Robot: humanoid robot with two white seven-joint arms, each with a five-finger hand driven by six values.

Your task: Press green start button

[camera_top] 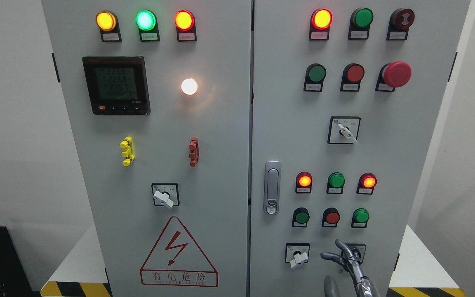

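Observation:
On the grey cabinet's right door [386, 156], green push buttons sit at the upper left [316, 73], the lower left [302, 216] and the lower right [360, 215] of the button groups. I cannot tell which is the start button. My right hand [336, 251] rises from the bottom edge, just below the lower button row. Its fingers [343, 247] are spread and hold nothing, and they partly cover a selector switch [359, 248]. The left hand is out of view.
A red button [332, 216] sits between the lower green ones. A red mushroom stop button [397, 74] juts out at the upper right. Other parts are a door handle [272, 187], a white selector knob [299, 258], and lit lamps [304, 180] and a green lamp [336, 180] above the lower row.

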